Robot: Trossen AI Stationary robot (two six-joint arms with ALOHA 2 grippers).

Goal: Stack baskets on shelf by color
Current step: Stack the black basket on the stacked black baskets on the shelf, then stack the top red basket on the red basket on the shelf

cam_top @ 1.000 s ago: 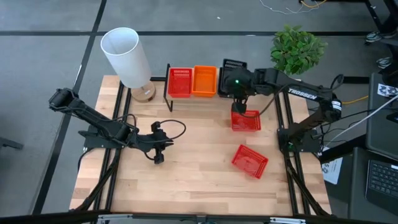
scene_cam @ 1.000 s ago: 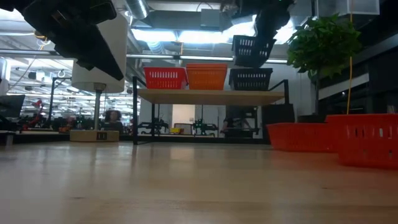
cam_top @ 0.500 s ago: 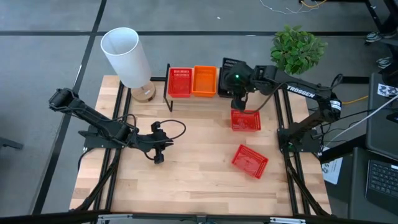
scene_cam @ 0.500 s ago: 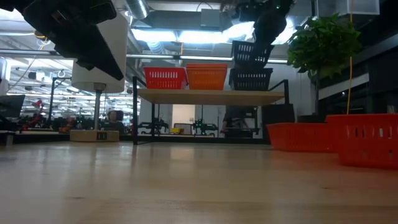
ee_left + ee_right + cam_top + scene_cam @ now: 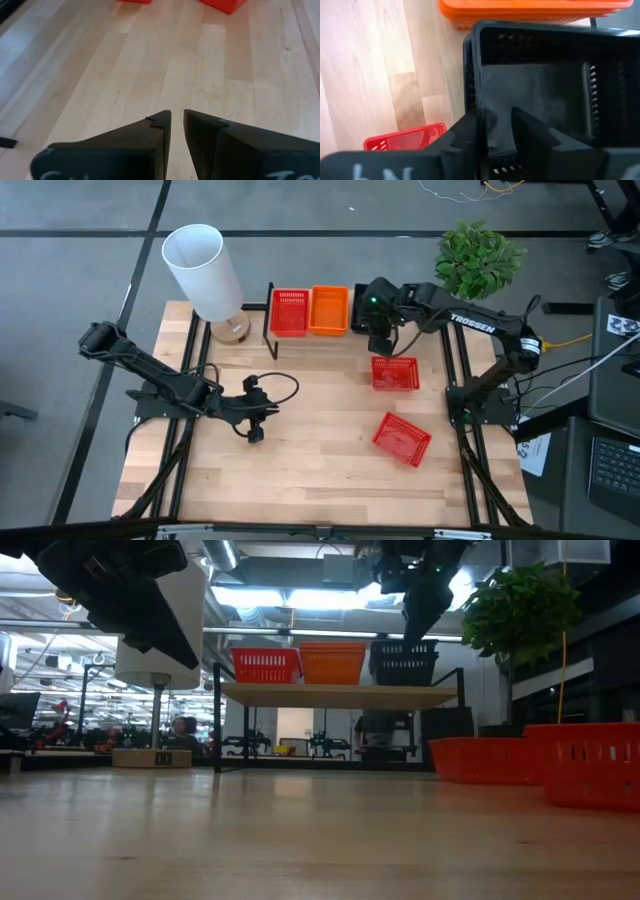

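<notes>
The shelf (image 5: 340,693) stands at the table's far edge with red baskets (image 5: 289,311), orange baskets (image 5: 329,309) and black baskets (image 5: 404,662) side by side on its top board. My right gripper (image 5: 378,325) is above the shelf's right end, opening to let go of the top black basket (image 5: 540,85), which sits level in the black stack. Two more red baskets rest on their bottoms on the table, one (image 5: 395,373) just in front of the shelf and one (image 5: 402,438) nearer. My left gripper (image 5: 255,425) is shut and empty over the table's left middle. My right gripper is opening around the top black basket's near side wall (image 5: 479,100), one finger inside the basket and one outside. The fingers come from above, pointing down. The basket sits level, nested in the black basket below it on the shelf.
A white lamp (image 5: 205,275) stands at the far left beside the shelf. A green plant (image 5: 478,260) stands at the far right. Bare tabletop (image 5: 300,450) lies in the middle and toward the near edge.
My right gripper has gone toward the table's far edge and down with the black basket. The basket hung tilted above the black stack; now it sits level, nested on that stack.
</notes>
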